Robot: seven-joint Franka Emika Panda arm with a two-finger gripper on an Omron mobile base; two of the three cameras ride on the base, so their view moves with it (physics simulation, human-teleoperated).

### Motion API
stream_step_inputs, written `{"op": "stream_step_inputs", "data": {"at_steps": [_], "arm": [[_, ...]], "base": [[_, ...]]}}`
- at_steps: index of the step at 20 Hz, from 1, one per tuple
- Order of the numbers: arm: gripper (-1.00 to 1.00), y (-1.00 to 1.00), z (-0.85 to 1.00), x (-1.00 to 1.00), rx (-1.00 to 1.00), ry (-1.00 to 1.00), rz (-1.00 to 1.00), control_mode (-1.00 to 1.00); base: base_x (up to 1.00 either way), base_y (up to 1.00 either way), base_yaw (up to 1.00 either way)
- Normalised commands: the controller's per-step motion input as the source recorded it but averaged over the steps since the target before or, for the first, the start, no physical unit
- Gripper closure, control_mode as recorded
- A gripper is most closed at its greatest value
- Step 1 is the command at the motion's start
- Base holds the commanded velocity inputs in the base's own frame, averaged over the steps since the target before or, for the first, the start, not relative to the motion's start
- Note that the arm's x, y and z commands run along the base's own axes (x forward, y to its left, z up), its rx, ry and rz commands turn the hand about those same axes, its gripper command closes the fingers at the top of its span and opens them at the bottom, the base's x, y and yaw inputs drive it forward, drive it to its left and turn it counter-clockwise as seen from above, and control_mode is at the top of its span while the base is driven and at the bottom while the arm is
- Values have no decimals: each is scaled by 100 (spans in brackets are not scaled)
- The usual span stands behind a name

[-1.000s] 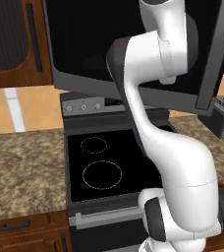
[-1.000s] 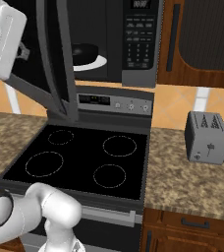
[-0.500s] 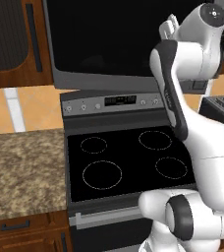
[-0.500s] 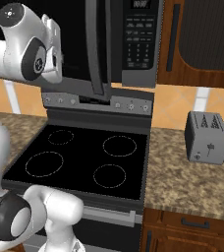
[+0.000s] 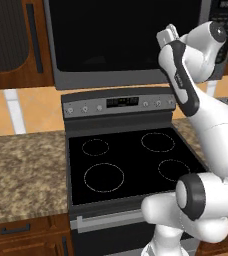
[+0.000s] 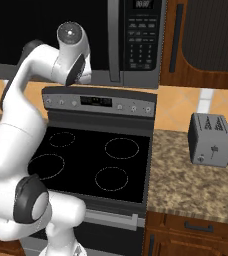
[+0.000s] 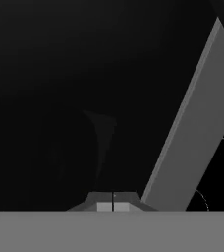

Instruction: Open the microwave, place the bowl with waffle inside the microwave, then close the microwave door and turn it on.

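The microwave [image 5: 111, 79] hangs above the stove, and the microwave door [image 5: 116, 40] lies flat against its front, black glass in a grey frame. In the right base view, its vertical grey bar handle [image 6: 114, 40] stands just left of the keypad [image 6: 142, 40]. My gripper [image 7: 113, 205] is shut with nothing between its tips and sits right at the dark glass. A grey frame edge [image 7: 192, 133] runs slantwise beside it. My hand [image 5: 167, 35] is at the door's right part. The bowl and the waffle are out of view.
A black-topped stove [image 5: 131, 160] with a knob panel [image 5: 118, 103] stands directly below. A grey toaster [image 6: 211, 139] sits on the granite counter [image 6: 196, 185] to the right. More counter [image 5: 21, 175] lies to the left. Brown cabinets flank the microwave.
The microwave door has swung from wide open to flat against the oven front. My arm swept round with it, and the hand now rests at the glass.
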Motion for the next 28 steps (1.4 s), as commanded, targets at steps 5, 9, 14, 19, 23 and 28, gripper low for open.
{"op": "stream_step_inputs", "data": {"at_steps": [5, 9, 14, 19, 23, 28], "arm": [[100, 1, 0, 100, -6, 1, 0, -100], [100, 4, -16, 47, -14, -25, 0, -100], [100, -2, -8, -25, -2, -51, 5, -100], [100, -15, -26, -98, 1, -76, 12, -100], [100, -91, -1, -100, 10, -31, 0, -100], [100, -94, 0, -99, 12, 4, 0, -100]], "base": [[0, 0, 0], [0, 0, 0], [0, 0, 0], [0, 0, 0], [0, 0, 0], [0, 0, 0]]}}
